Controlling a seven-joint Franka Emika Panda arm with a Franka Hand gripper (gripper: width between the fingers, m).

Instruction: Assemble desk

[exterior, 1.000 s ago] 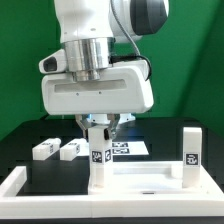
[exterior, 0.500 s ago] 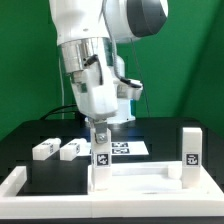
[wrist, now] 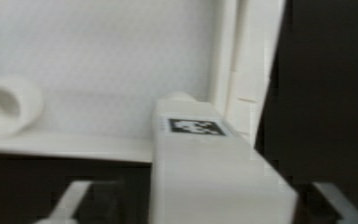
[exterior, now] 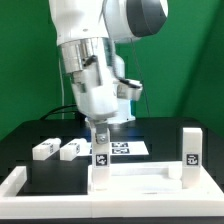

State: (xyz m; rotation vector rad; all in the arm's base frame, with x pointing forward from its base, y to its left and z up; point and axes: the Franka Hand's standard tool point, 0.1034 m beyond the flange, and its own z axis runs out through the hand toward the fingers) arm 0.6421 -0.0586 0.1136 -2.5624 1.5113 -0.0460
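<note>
Desk leg (exterior: 98, 160) upright at slab (exterior: 140, 180) edge | pincer (wrist: 201, 202) astride, gaps both sides

White desk slab (exterior: 130, 180) and white legs (exterior: 190, 150) bearing black-and-white square markers (exterior: 98, 156), on black tabletop (exterior: 20, 145); green backdrop (exterior: 20, 60) behind.
</note>
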